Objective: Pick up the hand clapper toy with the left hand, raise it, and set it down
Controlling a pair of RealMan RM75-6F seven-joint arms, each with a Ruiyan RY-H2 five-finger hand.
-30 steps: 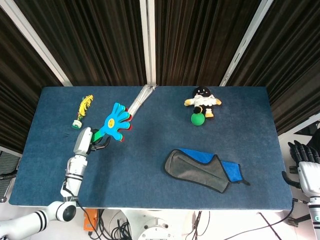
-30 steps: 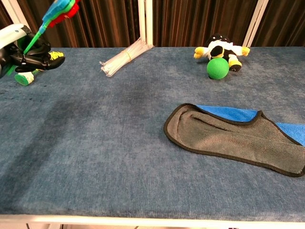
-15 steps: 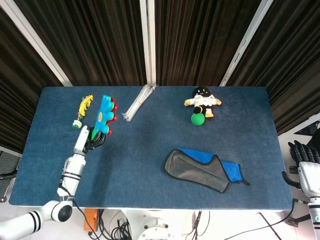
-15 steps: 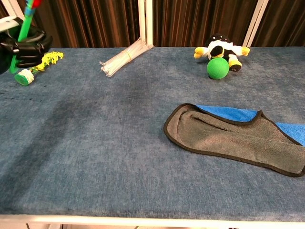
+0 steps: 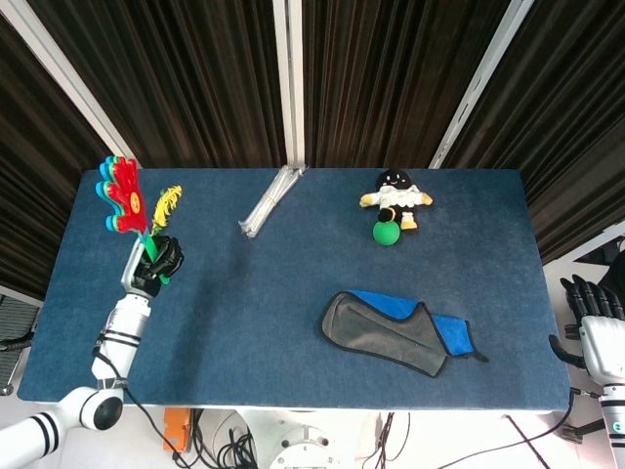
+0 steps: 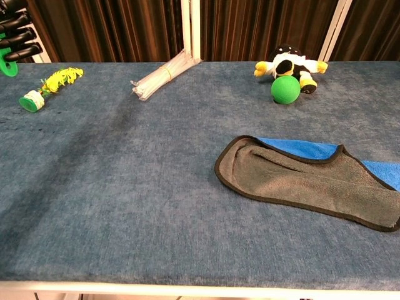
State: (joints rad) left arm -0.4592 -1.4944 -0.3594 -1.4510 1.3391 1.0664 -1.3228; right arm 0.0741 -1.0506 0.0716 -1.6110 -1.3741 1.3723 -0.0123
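The hand clapper toy [image 5: 121, 193], with red, blue and green hand-shaped plates, is lifted above the table's far left. My left hand [image 5: 158, 260] grips its green handle, whose end [image 6: 7, 66] shows at the top left edge of the chest view under dark fingers [image 6: 19, 41]. The plates stand up and lean toward the left rear corner. My right hand [image 5: 590, 298] hangs off the table's right edge, fingers extended, holding nothing.
A yellow feather shuttlecock [image 5: 161, 210] lies just behind my left hand. A bundle of clear sticks [image 5: 268, 202] lies at the back centre. A plush penguin [image 5: 395, 193] and green ball [image 5: 387, 233] sit back right. A grey-and-blue cloth [image 5: 400, 332] lies front right.
My left hand has lifted higher and swung left with the clapper; the plates turned from the sticks toward the left rear corner. In the chest view the hand rose nearly out of frame.
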